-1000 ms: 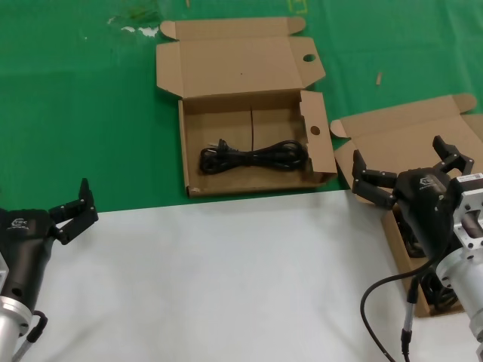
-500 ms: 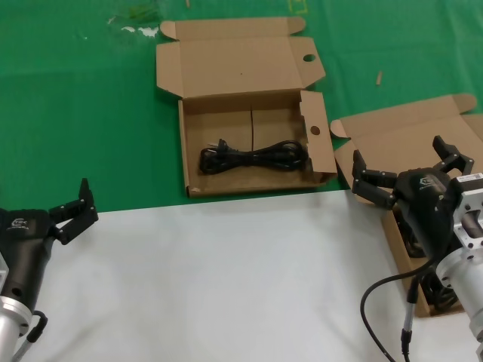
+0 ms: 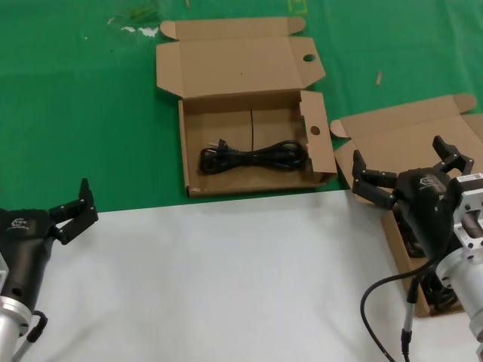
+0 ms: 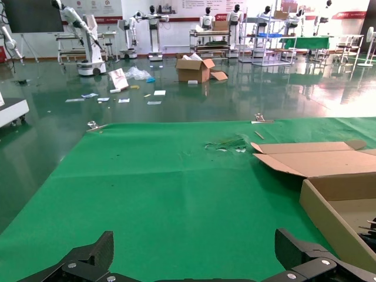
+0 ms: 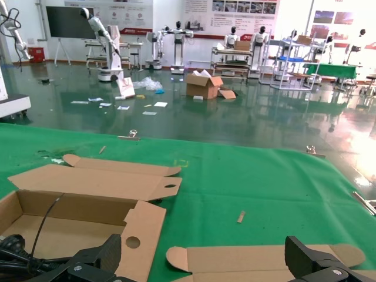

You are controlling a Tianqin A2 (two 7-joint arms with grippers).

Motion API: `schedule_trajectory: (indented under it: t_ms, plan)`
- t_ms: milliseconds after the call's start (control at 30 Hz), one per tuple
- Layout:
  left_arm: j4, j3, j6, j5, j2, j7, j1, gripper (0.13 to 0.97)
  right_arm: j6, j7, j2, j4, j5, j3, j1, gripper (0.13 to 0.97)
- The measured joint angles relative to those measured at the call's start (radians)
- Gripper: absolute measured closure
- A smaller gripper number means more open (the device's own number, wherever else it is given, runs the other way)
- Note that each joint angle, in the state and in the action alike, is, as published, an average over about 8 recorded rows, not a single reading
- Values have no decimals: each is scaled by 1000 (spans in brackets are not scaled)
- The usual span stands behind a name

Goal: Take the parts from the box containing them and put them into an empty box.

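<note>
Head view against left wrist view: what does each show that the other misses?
Of the two, only the head view shows the coiled black power cord whole in the holed brown cardboard box, the plain-lidded brown cardboard box, and the right gripper over it, jaws open. Of the two, only the left wrist view shows the hall floor beyond. Both show the green table mat and the open left gripper.

Head view: the plain-lidded box (image 3: 392,143) at 3 o'clock is cut by the frame edge, its interior largely covered by the right gripper (image 3: 404,167) and arm, with only dark fragments of cord (image 3: 413,240) visible. Left wrist view: the holed box (image 4: 338,197) at 4 o'clock is cropped. Right wrist view: the cord (image 5: 14,252) at 8 o'clock is cropped.
</note>
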Motion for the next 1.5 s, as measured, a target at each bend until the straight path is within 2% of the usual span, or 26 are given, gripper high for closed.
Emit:
schedule_trajectory:
  t_ms: [1500]
  plan:
    - [0, 0, 0, 0, 0, 0, 0, 132, 0, 0, 0, 0, 0, 0, 0, 129]
